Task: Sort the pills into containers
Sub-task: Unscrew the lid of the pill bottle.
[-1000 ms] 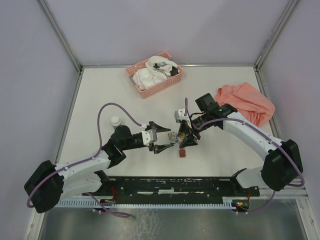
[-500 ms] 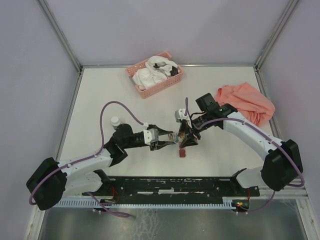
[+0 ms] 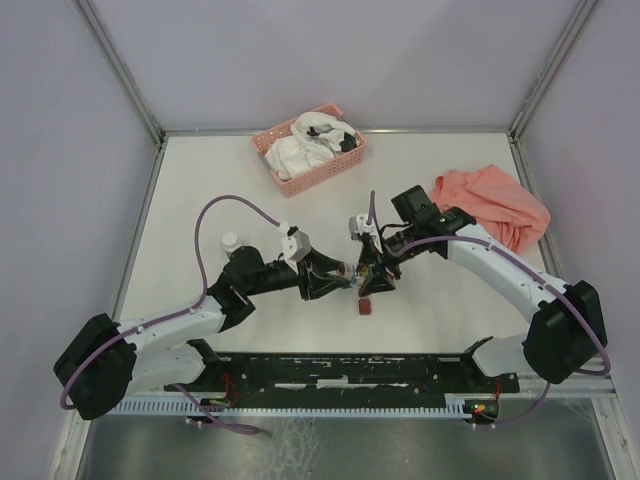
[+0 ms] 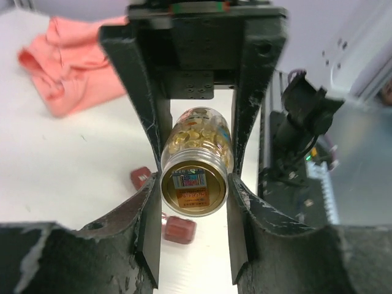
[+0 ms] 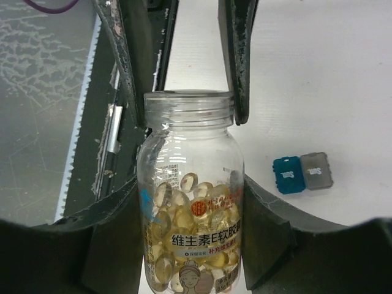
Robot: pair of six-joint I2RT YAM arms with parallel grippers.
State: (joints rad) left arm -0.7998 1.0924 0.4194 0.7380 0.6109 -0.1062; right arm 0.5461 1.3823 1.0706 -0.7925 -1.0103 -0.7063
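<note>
A clear jar (image 3: 351, 270) with no cap, full of amber pills (image 5: 184, 217), hangs on its side above the table between my two grippers. My right gripper (image 3: 367, 272) is shut on the jar's body (image 5: 191, 153). My left gripper (image 3: 333, 273) has its fingers closed on the threaded neck; in the left wrist view the foil-sealed mouth (image 4: 195, 187) sits between them. Two dark red boxes (image 4: 179, 228) (image 4: 140, 177) lie on the table below, and one shows from above (image 3: 365, 306). A teal box (image 5: 287, 174) and a grey box (image 5: 316, 169) lie side by side.
A white cap (image 3: 231, 241) stands on the table behind my left arm. A pink slatted basket (image 3: 308, 148) with white cloth is at the back. A salmon cloth (image 3: 490, 205) lies at the right. The black rail (image 3: 350, 375) runs along the near edge.
My left gripper has moved right from an open, apart position and closed its fingers on the jar's neck. My right gripper has kept holding the jar in place.
</note>
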